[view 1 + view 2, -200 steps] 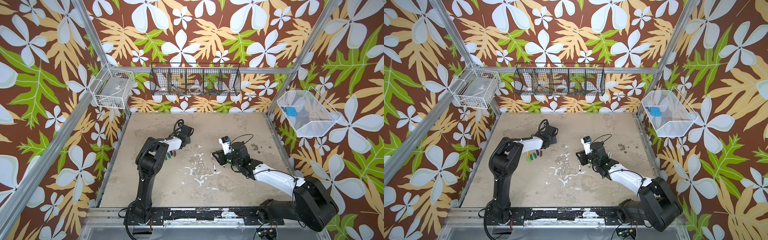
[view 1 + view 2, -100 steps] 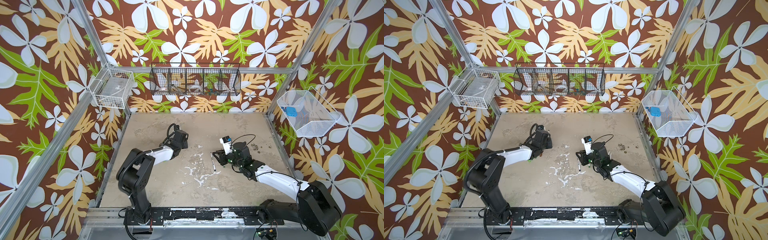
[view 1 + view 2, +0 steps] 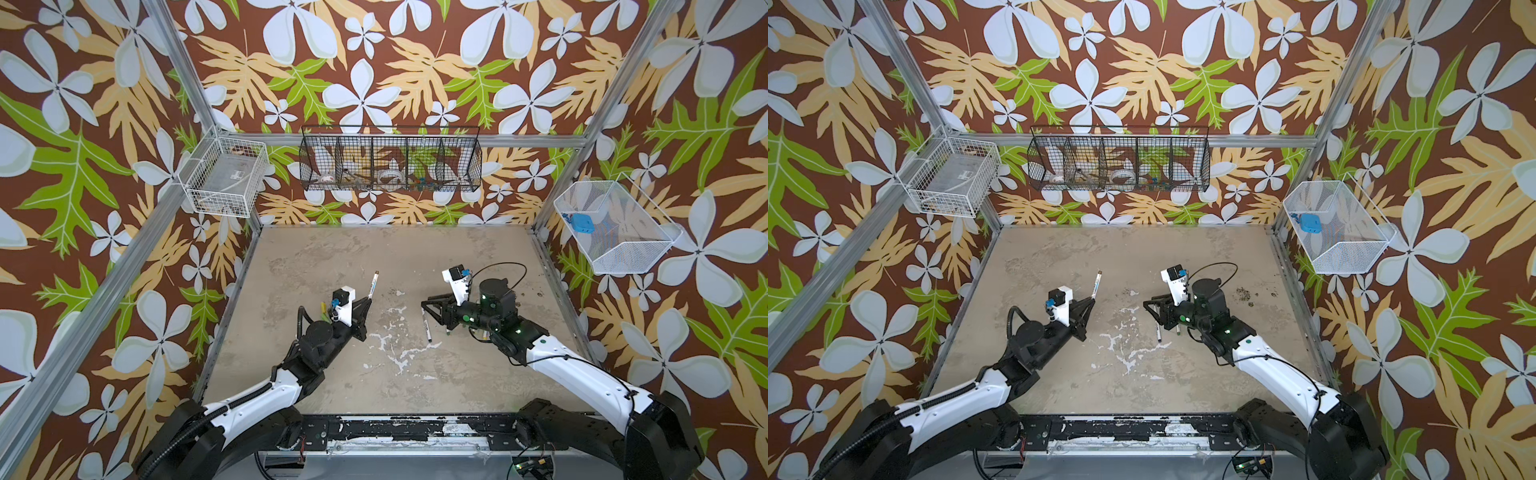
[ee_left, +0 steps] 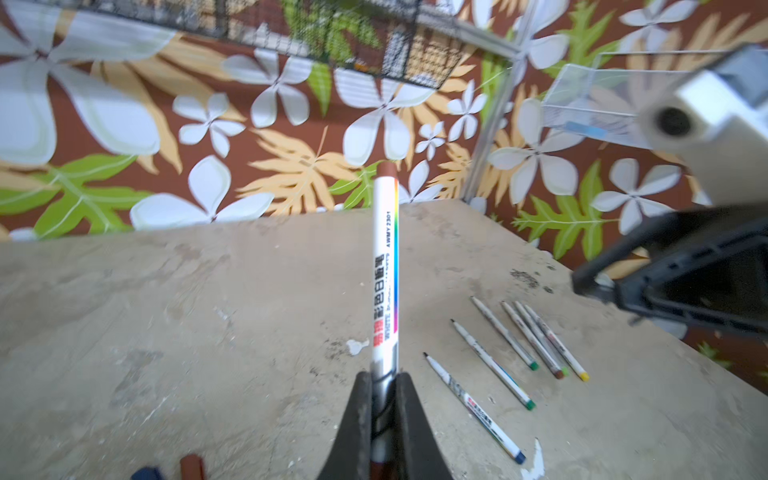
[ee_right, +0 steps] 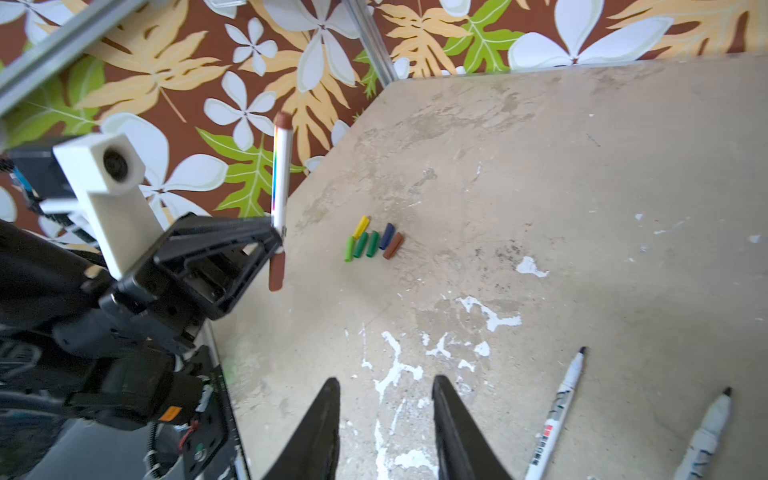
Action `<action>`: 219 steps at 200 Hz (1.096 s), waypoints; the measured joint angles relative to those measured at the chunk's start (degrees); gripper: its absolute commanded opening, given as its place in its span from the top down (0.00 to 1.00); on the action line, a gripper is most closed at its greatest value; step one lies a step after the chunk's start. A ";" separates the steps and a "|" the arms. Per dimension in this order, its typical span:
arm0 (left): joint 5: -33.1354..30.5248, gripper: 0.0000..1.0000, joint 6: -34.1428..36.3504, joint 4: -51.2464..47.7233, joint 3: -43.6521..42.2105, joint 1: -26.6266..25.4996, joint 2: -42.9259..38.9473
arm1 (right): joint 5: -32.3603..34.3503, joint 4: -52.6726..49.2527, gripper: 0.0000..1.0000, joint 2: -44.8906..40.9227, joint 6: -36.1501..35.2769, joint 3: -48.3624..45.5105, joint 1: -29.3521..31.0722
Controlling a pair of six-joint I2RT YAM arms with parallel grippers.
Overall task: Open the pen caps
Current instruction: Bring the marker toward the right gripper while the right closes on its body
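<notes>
Brown wallpaper with white flowers and green and tan leaves closes in a worn beige tabletop [image 3: 415, 257], its coating flaked white near the middle. A black wire basket [image 3: 390, 134] hangs on the back wall, and a white wire basket [image 3: 216, 199] sits in the left corner. A white mesh bin [image 3: 631, 249] on the right wall holds something blue.

The left gripper [image 4: 382, 378] is clamped on a white marker [image 4: 385, 270] with black print and a rainbow stripe. In both top views the barrel sticks out past the fingertips toward the back wall. The right wrist view shows its brown cap [image 5: 276, 270] on the pen, jutting out the other side of the jaws — the grip sits on the barrel just beside the cap.

Six loose caps [image 5: 372, 243] lie in a tight cluster on the table near the left arm: yellow, light green, two darker green, blue and brown, several of them touching.

The right gripper [image 5: 385, 379] hangs over the flaked patch with its jaws apart and nothing between them. Uncapped markers [image 4: 492, 365] lie on the table beside and beneath it — six in the left wrist view, roughly parallel, with their coloured butt ends nearest that camera
</notes>
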 measured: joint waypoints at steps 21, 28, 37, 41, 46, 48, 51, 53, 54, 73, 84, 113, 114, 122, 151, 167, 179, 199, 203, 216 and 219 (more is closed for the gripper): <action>3.39 0.91 5.20 3.82 -3.93 -2.47 -1.88 | -3.04 -3.80 0.61 -0.87 0.24 2.40 0.00; 4.35 0.91 6.51 4.87 -4.74 -2.82 -2.08 | -3.85 -4.87 0.61 -1.18 0.24 2.86 0.00; 5.20 0.91 7.76 5.88 -5.27 -3.17 -2.19 | -4.70 -6.32 0.60 -1.73 0.24 3.17 0.00; 5.73 0.91 8.07 6.27 -5.38 -3.30 -2.19 | -5.01 -6.99 0.60 -1.99 0.31 3.28 0.00; 6.27 0.90 8.70 6.88 -5.49 -3.50 -2.14 | -5.46 -7.80 0.60 -2.23 0.50 3.39 0.00; 6.51 0.90 9.03 7.15 -5.49 -3.61 -2.14 | -5.64 -8.11 0.60 -2.32 0.66 3.45 0.00; 6.86 0.91 9.33 7.37 -5.53 -3.74 -2.10 | -5.77 -8.61 0.60 -2.43 0.85 3.52 0.00; 7.17 0.91 9.49 7.58 -5.55 -3.87 -2.08 | -5.90 -9.01 0.60 -2.49 1.07 3.61 0.00; 7.26 0.91 9.55 7.67 -5.57 -3.91 -2.05 | -5.99 -9.27 0.60 -2.51 1.20 3.65 0.00; 9.86 0.91 11.41 8.98 -5.68 -4.70 -1.46 | -8.50 -11.19 0.60 -2.62 1.88 3.80 0.00; 10.69 0.91 12.37 9.33 -5.73 -4.87 -1.20 | -10.25 -11.89 0.58 -2.45 3.21 3.93 0.00; 13.11 0.91 13.90 9.53 -5.99 -5.03 -0.90 | -13.90 -12.61 0.56 -1.40 4.79 5.14 0.00; 13.14 0.91 13.92 9.53 -5.99 -5.03 -0.90 | -13.99 -12.61 0.56 -1.36 4.81 5.18 0.00; 13.60 0.92 14.23 9.70 -5.99 -5.07 -0.74 | -14.93 -12.66 0.56 -0.85 5.64 5.57 0.00; 15.08 0.92 15.39 9.92 -5.84 -5.22 0.85 | -17.79 -12.68 0.52 1.53 6.62 7.04 0.00; 16.02 0.92 15.65 9.75 -5.25 -5.40 1.73 | -19.02 -12.70 0.54 2.82 7.26 7.89 0.13; 16.72 0.92 15.85 9.73 -4.79 -5.49 2.03 | -19.43 -12.76 0.56 3.50 7.37 8.28 0.37; 17.68 0.92 16.17 9.73 -4.50 -5.51 2.32 | -19.76 -12.81 0.59 4.55 7.50 9.09 1.33; 17.73 0.92 16.17 9.70 -4.48 -5.51 2.34 | -19.80 -12.81 0.59 4.81 7.52 9.33 1.60; 18.03 0.92 16.17 9.66 -4.39 -5.55 2.47 | -19.85 -12.83 0.61 5.75 7.54 10.03 2.32; 18.21 0.92 16.17 9.64 -4.35 -5.55 2.49 | -19.85 -12.85 0.61 5.92 7.54 10.16 2.47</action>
